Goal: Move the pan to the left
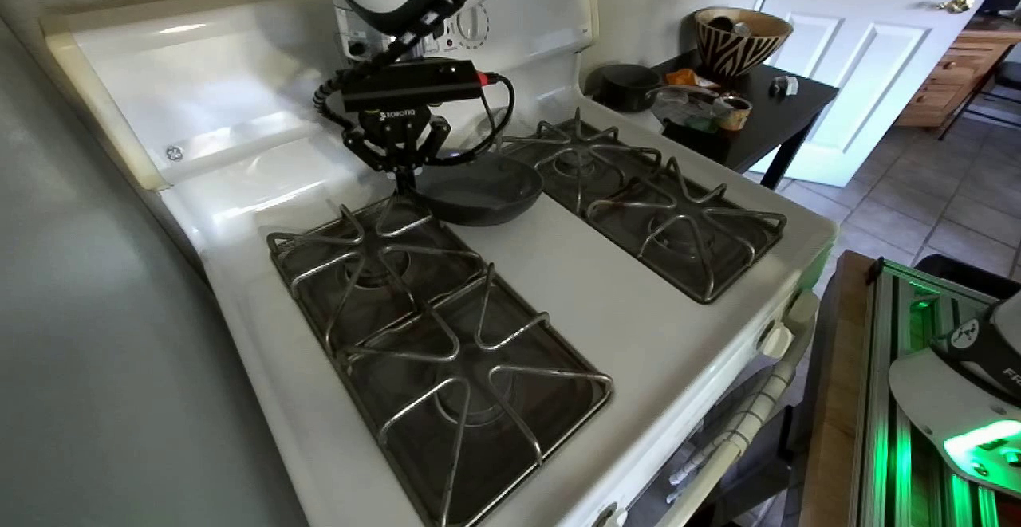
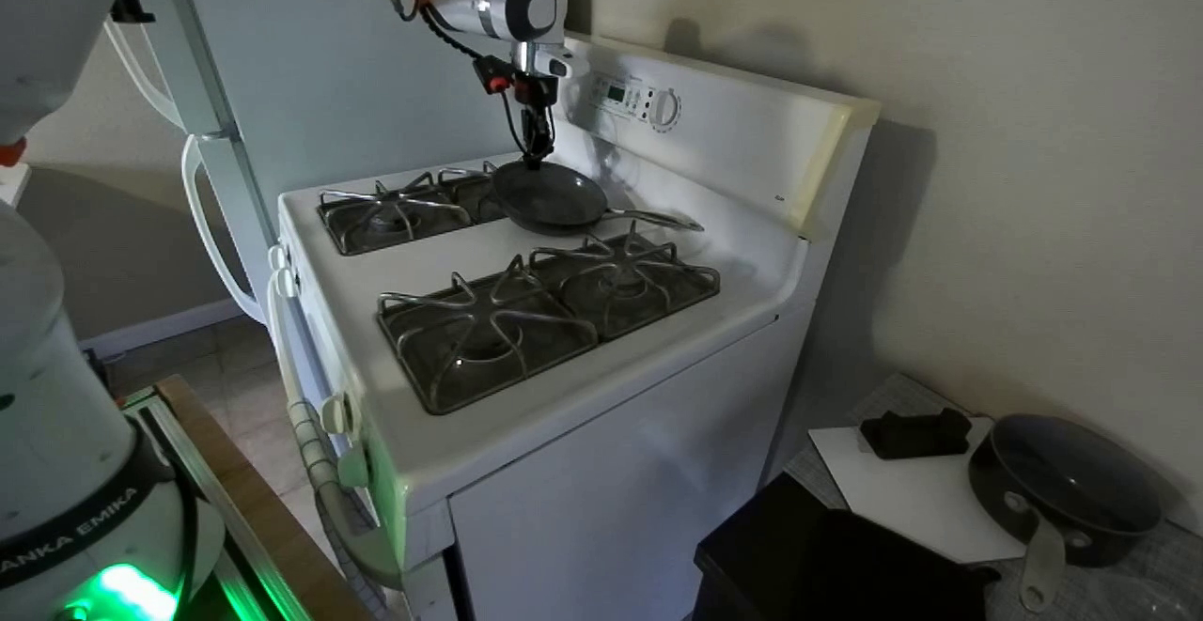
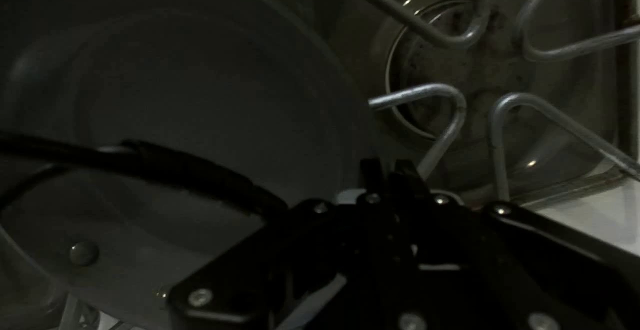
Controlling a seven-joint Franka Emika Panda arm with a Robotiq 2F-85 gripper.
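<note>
The dark grey round pan (image 1: 498,188) lies between the two rear grates, near the stove's back panel. It also shows in an exterior view (image 2: 554,196) with its handle (image 2: 658,218) pointing away from my gripper, over a rear grate. The pan fills the left of the wrist view (image 3: 215,95). My gripper (image 1: 405,184) points down at the pan's rim, on the side opposite the handle. It shows there in an exterior view (image 2: 535,163) too. In the wrist view my fingertips (image 3: 385,167) are almost together, with the pan's edge between them. Whether the pan is lifted is hard to tell.
Metal grates (image 1: 471,351) stand on both sides of the stove top (image 1: 590,288). The back panel (image 2: 733,123) rises close behind the pan. A fridge (image 2: 329,76) flanks the stove. A dark pot (image 2: 1062,489) stands beside it. A black cable (image 3: 190,170) hangs over the pan.
</note>
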